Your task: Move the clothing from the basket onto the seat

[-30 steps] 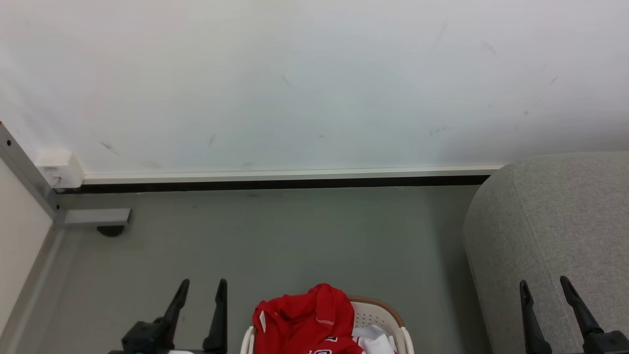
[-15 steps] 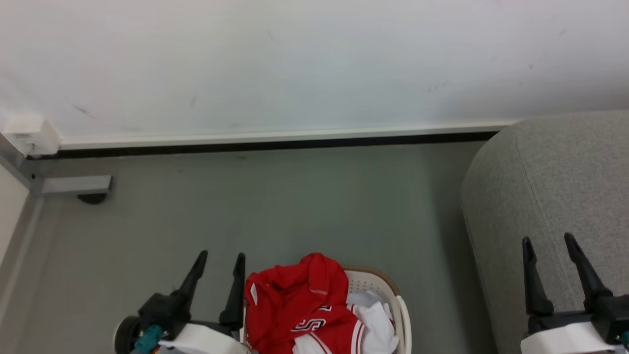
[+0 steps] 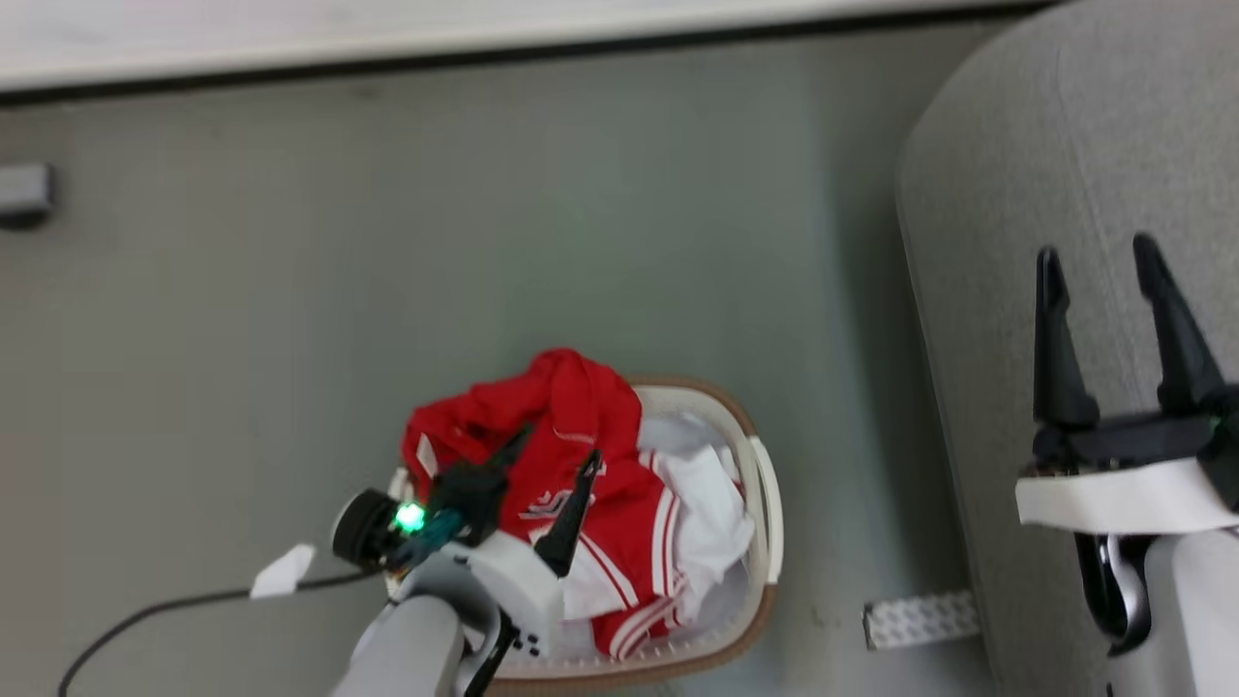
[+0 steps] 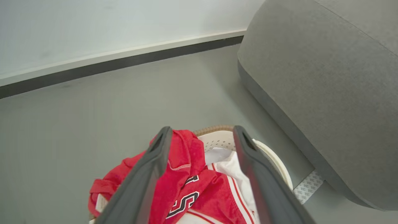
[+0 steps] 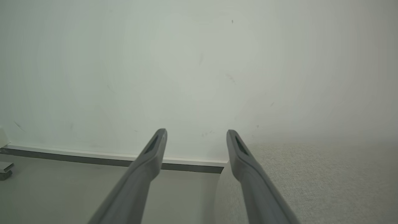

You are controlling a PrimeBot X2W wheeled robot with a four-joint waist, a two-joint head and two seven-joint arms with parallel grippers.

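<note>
Head view: our left gripper (image 3: 558,446) hangs spread over the red jersey (image 3: 571,397); right gripper (image 3: 1096,250) likewise spread; reaching deep, we might snag the laundry basket (image 3: 770,513).

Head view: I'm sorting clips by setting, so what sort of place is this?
Likely an indoor room, perhaps a living-room mock-up: a grey upholstered seat, a laundry basket of red clothing, and a grey floor.

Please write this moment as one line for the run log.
left gripper: open, over clothing in basket | right gripper: open, over seat | clothing: not yet grasped
</note>
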